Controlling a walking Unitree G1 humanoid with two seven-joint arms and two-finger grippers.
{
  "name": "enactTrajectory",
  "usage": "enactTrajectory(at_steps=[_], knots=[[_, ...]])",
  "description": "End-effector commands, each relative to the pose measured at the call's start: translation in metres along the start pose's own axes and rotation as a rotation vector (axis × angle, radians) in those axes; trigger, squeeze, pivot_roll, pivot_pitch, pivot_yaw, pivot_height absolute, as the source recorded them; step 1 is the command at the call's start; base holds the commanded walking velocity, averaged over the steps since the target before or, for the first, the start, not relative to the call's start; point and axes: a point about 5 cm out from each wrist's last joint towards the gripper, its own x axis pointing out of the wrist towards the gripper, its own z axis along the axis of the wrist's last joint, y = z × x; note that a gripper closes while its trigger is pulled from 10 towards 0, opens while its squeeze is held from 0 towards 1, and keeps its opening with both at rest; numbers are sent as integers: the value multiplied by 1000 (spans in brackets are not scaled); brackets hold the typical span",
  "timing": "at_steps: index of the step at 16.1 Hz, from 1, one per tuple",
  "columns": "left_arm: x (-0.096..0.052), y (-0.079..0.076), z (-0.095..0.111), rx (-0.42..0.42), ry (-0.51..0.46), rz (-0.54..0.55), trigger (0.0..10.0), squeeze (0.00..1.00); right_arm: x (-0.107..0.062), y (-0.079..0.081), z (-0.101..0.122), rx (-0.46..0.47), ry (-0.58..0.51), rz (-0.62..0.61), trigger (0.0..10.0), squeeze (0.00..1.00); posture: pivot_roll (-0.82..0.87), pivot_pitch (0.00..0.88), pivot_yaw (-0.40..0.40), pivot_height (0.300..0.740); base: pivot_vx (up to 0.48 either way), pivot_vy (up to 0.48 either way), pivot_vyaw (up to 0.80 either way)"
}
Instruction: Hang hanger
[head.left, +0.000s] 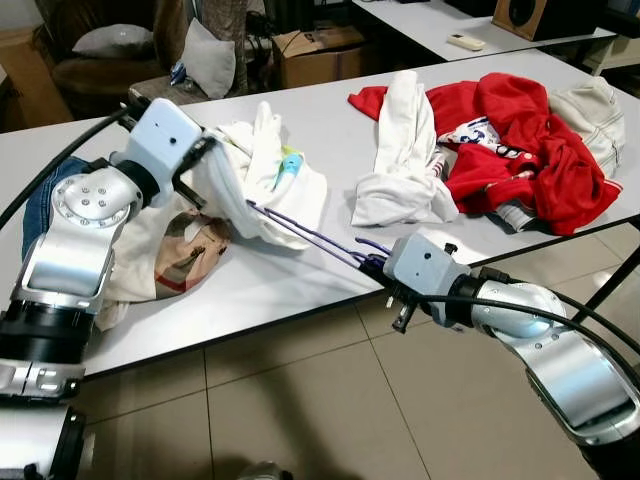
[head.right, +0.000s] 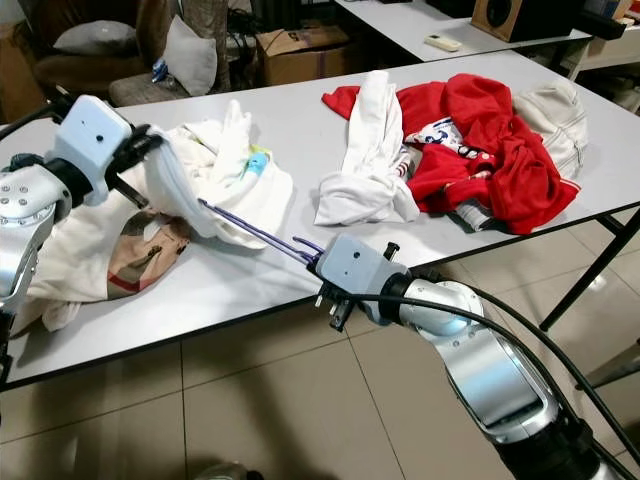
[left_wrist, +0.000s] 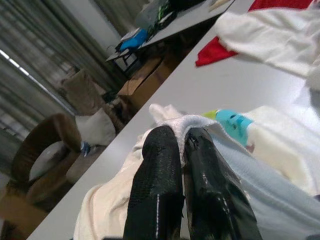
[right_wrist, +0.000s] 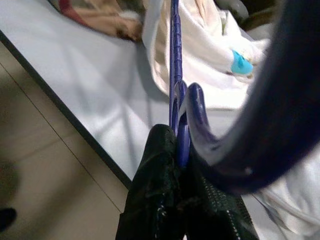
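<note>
- On my left I see the left gripper (left_wrist: 182, 165) over the left part of the white table (head.left: 330, 140), its two black fingers pressed together on a fold of the white garment (head.left: 265, 185), which it holds lifted off the tabletop.
- Under that arm a cream garment with a brown print (head.left: 175, 255) lies flat on the table.
- The purple hanger (head.left: 305, 235) runs out of the white garment, its long axis slanting from the cloth down toward the near table edge; its hook end points at my right gripper.
- The right gripper (right_wrist: 177, 150) sits at the near table edge, fingers clamped on the hanger by its hook.
- Further right lie a white cloth (head.left: 405, 150), then a red garment (head.left: 520, 140).
</note>
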Motion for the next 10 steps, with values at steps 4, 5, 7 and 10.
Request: enactTrajectory(at_steps=[4, 5, 7, 10], knots=[[5, -3, -2, 20, 1, 8, 0, 0, -4, -1, 13, -56, -1, -29, 10000, 0, 4, 5, 101, 740, 0, 0, 0], [6, -2, 2, 17, -18, 9, 0, 0, -4, 0, 13, -46, 2, -32, 10000, 0, 2, 3, 99, 740, 0, 0, 0], [6, -2, 7, 9, -52, 6, 0, 0, -2, 1, 15, -8, -15, -41, 10000, 0, 2, 0, 96, 740, 0, 0, 0], [3, -6, 13, 5, -103, -28, 0, 0, 2, 3, 16, 26, -19, -48, 10000, 0, 4, 0, 86, 740, 0, 0, 0]])
